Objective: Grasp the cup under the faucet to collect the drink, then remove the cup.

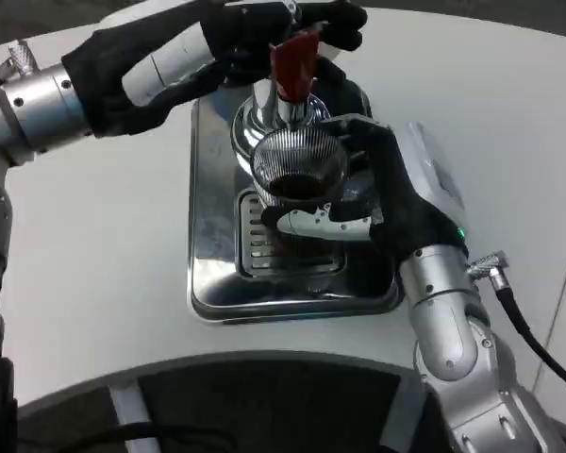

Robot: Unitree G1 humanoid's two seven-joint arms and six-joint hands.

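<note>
The cup [299, 170] was clear ribbed glass with dark drink in its bottom; it stood under the faucet [285, 106], over the slotted drip grate [264, 247] of the steel tray [210, 236] on the white counter [104, 255]; the right hand [377, 203] wrapped its fingers around the cup's side; the left hand [264, 38], beyond the cup, was open by the red tap handle [292, 64]; no readable writing showed.

White desk [104, 236], curved front edge, shiny metal drip tray [212, 236] lying flat directly on it near centre, slotted grate [259, 247] set in tray
</note>
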